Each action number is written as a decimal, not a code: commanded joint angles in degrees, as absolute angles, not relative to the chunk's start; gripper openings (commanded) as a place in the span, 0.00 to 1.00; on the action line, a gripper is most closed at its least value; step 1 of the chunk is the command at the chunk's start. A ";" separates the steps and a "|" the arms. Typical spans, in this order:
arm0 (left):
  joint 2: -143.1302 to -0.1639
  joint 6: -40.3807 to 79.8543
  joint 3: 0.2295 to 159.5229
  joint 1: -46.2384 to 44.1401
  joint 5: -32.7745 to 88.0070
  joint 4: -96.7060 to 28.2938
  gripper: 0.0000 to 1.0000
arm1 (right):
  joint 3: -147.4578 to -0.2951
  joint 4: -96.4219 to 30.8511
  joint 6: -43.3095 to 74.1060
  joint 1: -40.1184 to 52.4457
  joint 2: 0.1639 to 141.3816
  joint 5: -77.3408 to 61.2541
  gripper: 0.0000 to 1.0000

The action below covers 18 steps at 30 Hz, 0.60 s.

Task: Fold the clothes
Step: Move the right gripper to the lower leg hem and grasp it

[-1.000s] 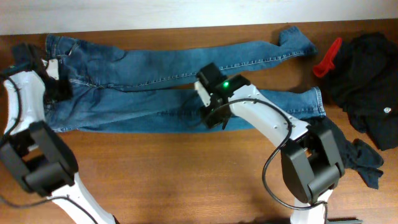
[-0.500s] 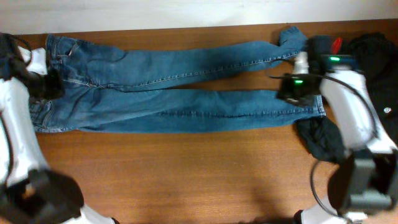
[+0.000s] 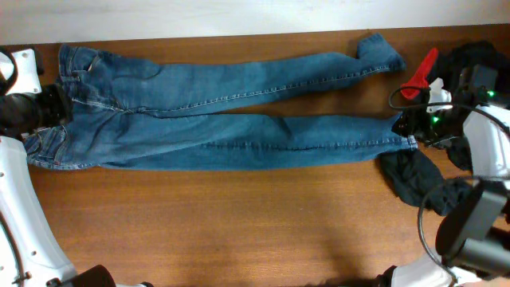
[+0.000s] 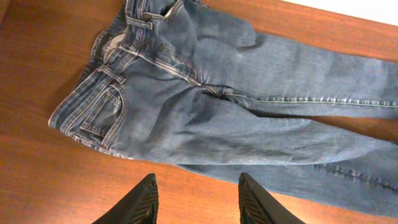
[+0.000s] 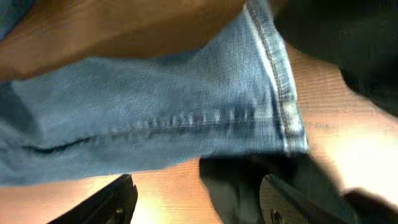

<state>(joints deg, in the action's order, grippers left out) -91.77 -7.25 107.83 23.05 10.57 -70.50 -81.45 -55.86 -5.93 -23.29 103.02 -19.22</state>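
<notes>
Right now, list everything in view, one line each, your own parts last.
jeans: one pair, medium blue, spread flat, waistband left, hems right
red object: one, red, by the upper leg's hem
black clothes pile: one, black, far right corner
dark garment: one, blackish, beside the lower hem
table: one, brown wood, under everything
left gripper: one, black, open, near the waistband
right gripper: one, black, open, over the lower hem

A brown wooden tabletop (image 3: 239,231) holds a heap of black cloth (image 3: 496,57). A red plastic thing (image 3: 420,73) lies just beside the heap, and a dark rag (image 3: 408,179) near it.
</notes>
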 commanded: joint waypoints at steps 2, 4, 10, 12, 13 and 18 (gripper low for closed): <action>-91.81 -6.72 107.72 23.24 11.44 -70.35 0.41 | -81.08 -50.50 -8.16 -24.47 106.08 -20.40 0.70; -91.81 -6.72 107.70 22.96 11.44 -70.17 0.42 | -81.08 -48.73 -8.64 -24.51 107.42 -20.16 0.70; -91.81 -6.74 107.70 22.06 11.42 -69.71 0.42 | -81.08 -44.12 -9.76 -24.51 111.85 -18.65 0.71; -91.83 -6.74 107.70 21.89 11.40 -69.45 0.42 | -81.08 -43.24 -10.33 -24.51 113.10 -17.21 0.71; -91.88 -6.74 107.70 21.89 11.40 -69.41 0.42 | -81.08 -43.05 -10.31 -24.51 113.58 -16.29 0.71; -91.92 -6.74 107.68 21.89 11.42 -69.34 0.42 | -81.08 -42.37 -10.74 -25.23 114.06 -14.70 0.71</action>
<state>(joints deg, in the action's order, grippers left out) -91.77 -7.25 107.81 22.09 10.57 -69.58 -81.25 -42.81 -9.72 -24.23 113.43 -16.97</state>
